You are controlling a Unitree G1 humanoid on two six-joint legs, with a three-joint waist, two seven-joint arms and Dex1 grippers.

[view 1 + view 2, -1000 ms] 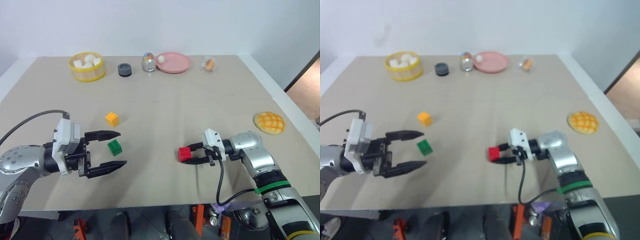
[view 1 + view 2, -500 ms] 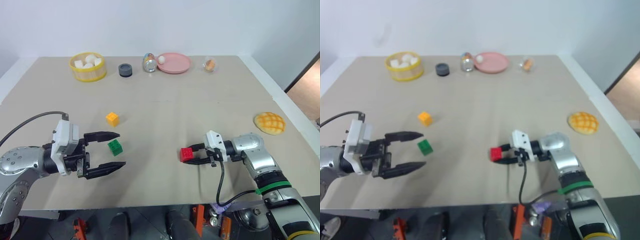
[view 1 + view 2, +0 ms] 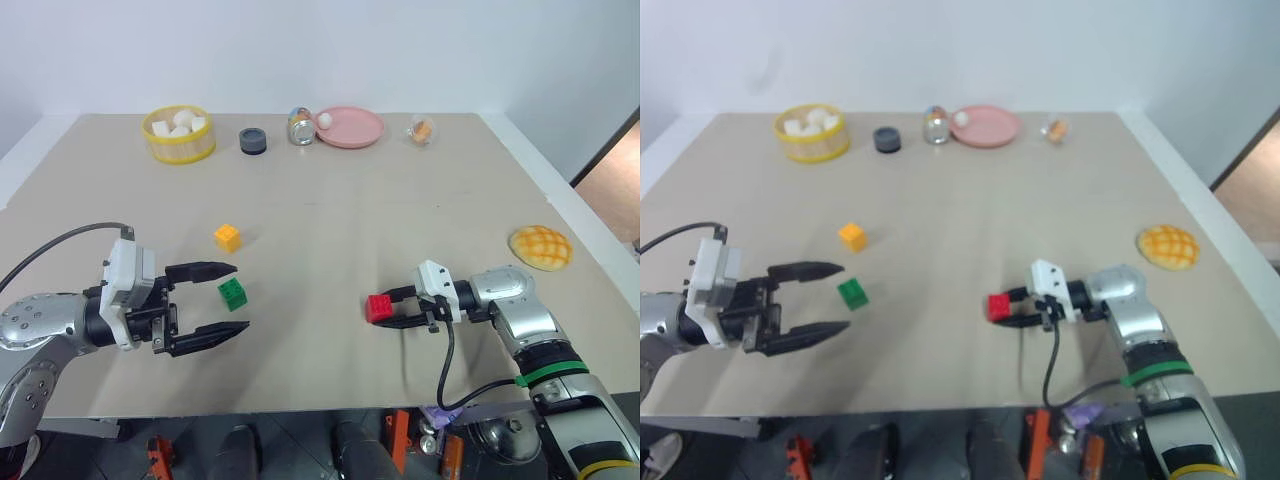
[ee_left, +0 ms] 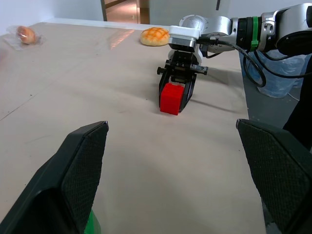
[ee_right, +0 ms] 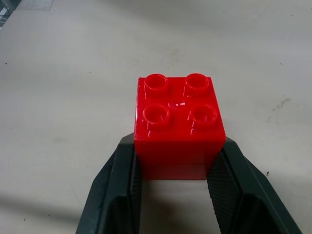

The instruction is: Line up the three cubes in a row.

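My right gripper (image 3: 384, 308) is shut on the red cube (image 3: 378, 307) at the front right of the table, its fingers (image 5: 124, 185) pressing the cube's two sides. The red cube (image 5: 178, 112) sits studs up, low at the table surface. The green cube (image 3: 232, 293) lies at the front left, and the yellow-orange cube (image 3: 227, 237) a little behind it. My left gripper (image 3: 239, 297) is open and level above the table, its fingertips either side of the green cube in the head view without touching it. The left wrist view looks across at the red cube (image 4: 171, 98).
Along the back edge stand a yellow bowl (image 3: 180, 146) of white lumps, a dark round lid (image 3: 253, 141), a can (image 3: 299, 126), a pink plate (image 3: 352, 128) and a small wrapped item (image 3: 422, 129). A golden bun (image 3: 540, 246) lies at the right edge.
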